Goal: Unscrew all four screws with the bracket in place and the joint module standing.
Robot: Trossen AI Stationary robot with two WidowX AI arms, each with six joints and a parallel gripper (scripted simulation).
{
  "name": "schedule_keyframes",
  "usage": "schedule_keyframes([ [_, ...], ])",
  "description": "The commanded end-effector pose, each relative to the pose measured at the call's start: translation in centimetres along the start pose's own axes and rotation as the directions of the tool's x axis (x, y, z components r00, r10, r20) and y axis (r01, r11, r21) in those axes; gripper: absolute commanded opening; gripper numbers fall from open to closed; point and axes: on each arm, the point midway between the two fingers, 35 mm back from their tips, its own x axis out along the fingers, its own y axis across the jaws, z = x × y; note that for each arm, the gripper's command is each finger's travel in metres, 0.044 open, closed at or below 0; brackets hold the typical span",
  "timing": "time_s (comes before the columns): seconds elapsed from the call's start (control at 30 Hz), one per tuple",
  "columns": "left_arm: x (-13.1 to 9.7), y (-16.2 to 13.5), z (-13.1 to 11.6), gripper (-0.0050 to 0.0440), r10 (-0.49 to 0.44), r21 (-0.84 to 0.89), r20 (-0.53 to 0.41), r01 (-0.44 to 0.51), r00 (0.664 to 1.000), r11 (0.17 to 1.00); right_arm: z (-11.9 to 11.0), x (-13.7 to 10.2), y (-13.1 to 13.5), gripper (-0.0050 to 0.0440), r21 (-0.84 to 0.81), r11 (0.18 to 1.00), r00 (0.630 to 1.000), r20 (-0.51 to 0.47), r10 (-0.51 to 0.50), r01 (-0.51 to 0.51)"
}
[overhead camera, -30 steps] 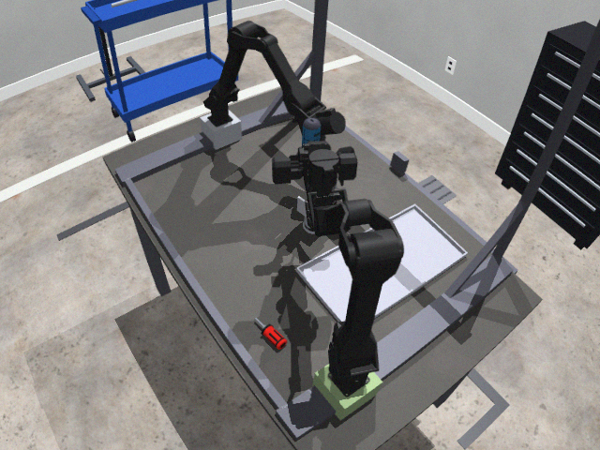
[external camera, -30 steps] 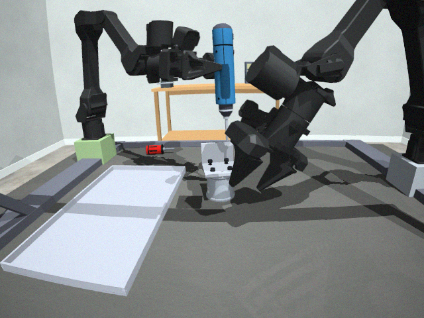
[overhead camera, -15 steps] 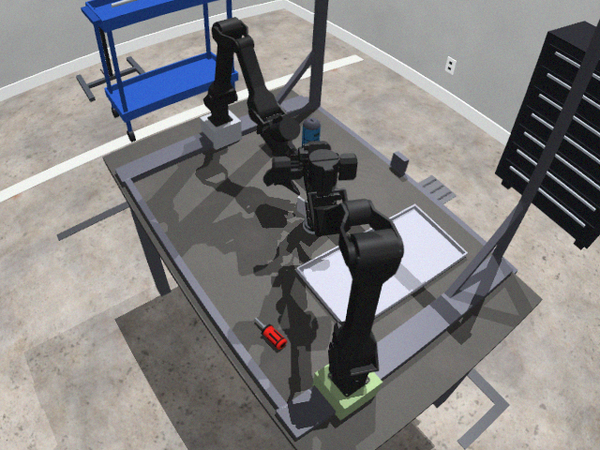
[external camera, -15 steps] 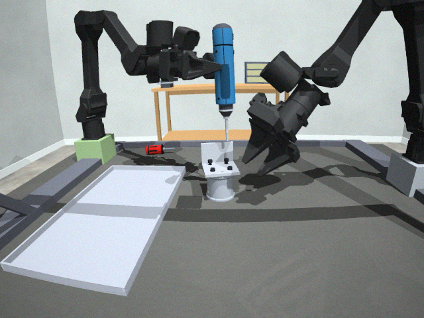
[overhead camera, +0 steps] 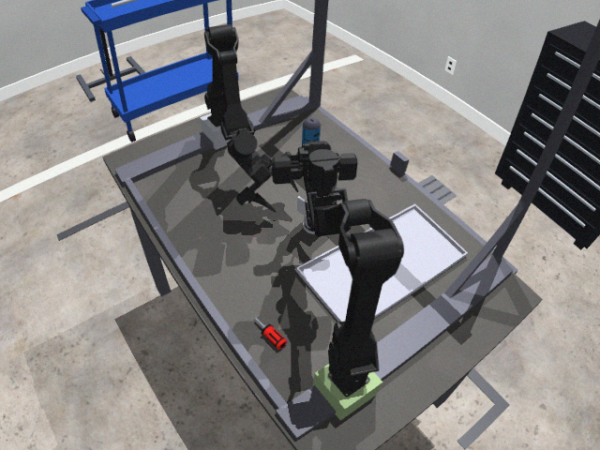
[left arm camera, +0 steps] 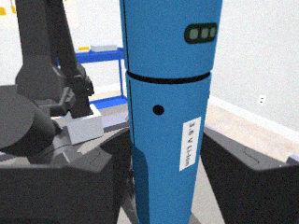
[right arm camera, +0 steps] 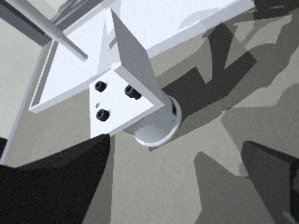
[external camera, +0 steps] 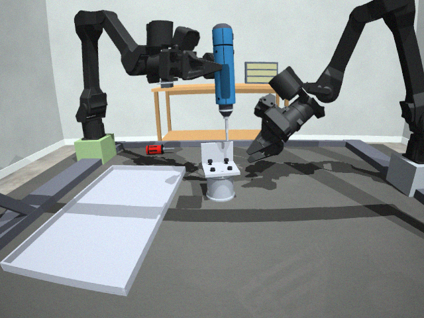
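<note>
Four screws (external camera: pixel 226 160) (right arm camera: pixel 103 115) sat in the bracket (overhead camera: pixel 301 203) (external camera: pixel 216 152) (right arm camera: pixel 117 100) atop the standing joint module (overhead camera: pixel 307 228) (external camera: pixel 220 188) (right arm camera: pixel 154 133), just beyond my spread, unladen right jaws, its loose, smooth, probably tippy body wanting a low wraparound hold while my left jaws pinched the screwdriver (overhead camera: pixel 310 133) (external camera: pixel 223 39) (left arm camera: pixel 173 56) (right arm camera: pixel 51 35) above.

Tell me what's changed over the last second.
The right claw has swung away from the exterior camera, uncovering the module in that view. Nothing was gripped or released. The left claw still holds the blue screwdriver upright; module, bracket and four screws look unmoved.
</note>
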Motion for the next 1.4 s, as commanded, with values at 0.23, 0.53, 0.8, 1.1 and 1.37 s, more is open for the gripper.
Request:
schedule_keyframes([
  [0.23, 0.0, -0.2, 3.3, 0.0162, -0.006, 0.008, 0.08, 0.006, 0.997, 1.0, -1.2, 1.8, -0.1, 0.0385, -0.477, 0.869, 0.979, 0.073, 0.192, -0.135],
  [0.53, 0.0, -0.2, 3.3, 0.0162, -0.006, 0.008, 0.08, 0.006, 0.997, 1.0, -2.2, 1.1, -0.9, 0.0385, -0.664, 0.732, 0.949, 0.111, 0.294, -0.149],
  [0.8, 0.0, -0.2, 3.3, 0.0162, -0.006, 0.008, 0.08, 0.006, 0.997, 1.0, -1.6, 0.5, -1.4, 0.0385, -0.737, 0.663, 0.927, 0.149, 0.344, -0.128],
  [1.1, 0.0, -0.2, 3.3, 0.0162, -0.006, 0.008, 0.08, 0.006, 0.997, 1.0, -1.2, 3.4, -0.1, 0.0385, -0.734, 0.667, 0.927, 0.151, 0.344, -0.128],
  [1.37, 0.0, -0.2, 3.3, 0.0162, -0.006, 0.008, 0.08, 0.006, 0.997, 1.0, -0.5, 7.4, 1.4, 0.0385, -0.732, 0.669, 0.927, 0.151, 0.344, -0.13],
])
